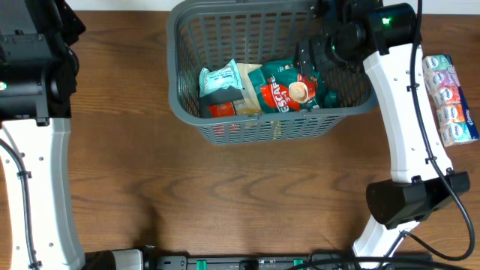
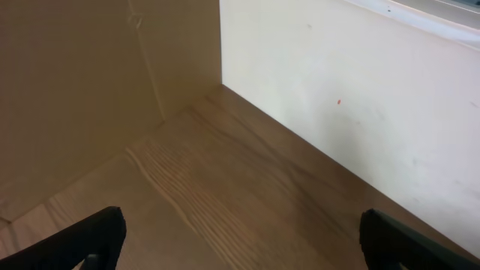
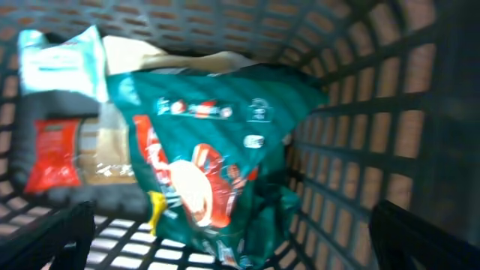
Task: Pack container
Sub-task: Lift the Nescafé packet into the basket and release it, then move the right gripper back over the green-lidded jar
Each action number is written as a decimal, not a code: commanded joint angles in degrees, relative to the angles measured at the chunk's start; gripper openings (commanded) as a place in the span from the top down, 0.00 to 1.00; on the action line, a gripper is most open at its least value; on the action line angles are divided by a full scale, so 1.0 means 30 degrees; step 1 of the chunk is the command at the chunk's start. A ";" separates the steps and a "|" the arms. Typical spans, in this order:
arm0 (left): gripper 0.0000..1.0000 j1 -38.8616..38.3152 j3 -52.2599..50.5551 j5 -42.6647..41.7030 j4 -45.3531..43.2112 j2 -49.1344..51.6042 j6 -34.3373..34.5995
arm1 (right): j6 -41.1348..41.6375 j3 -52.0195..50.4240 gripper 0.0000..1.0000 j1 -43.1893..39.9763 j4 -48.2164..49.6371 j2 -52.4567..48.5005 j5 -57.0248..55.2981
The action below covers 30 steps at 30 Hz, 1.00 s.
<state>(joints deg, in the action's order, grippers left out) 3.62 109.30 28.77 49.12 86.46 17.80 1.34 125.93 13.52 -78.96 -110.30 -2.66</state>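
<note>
The grey basket sits at the far middle of the table, and it holds a green coffee bag, a pale blue packet and a red packet. The right claw hangs inside the basket, just above the coffee bag, with its jaws spread wide and nothing between them. So the bag looks to be released and lying free, tilted against the other packets. The main risk here is on the way out. The claw is close to the right lattice wall, and a finger lifted at an angle could catch a slot or the thick rim and drag or tip the basket. A low sideways move could also hook the loose top of the bag and pull it out. The left claw is well apart at the left, jaws open and empty over bare wood, so it poses no danger. A row of tissue packs lies outside at the right edge, near the right arm's cable, which could nudge them as the arm swings.
</note>
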 commanded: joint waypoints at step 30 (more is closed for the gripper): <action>0.01 0.0073 0.0022 0.0350 0.0044 0.0007 -0.0036 | 1.3879 -0.0962 0.01 -1.2976 -0.5457 0.5872 -0.5115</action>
<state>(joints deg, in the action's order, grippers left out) 3.62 109.30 28.77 49.12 86.48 17.80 39.27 125.67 -24.18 -95.31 -92.40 -17.56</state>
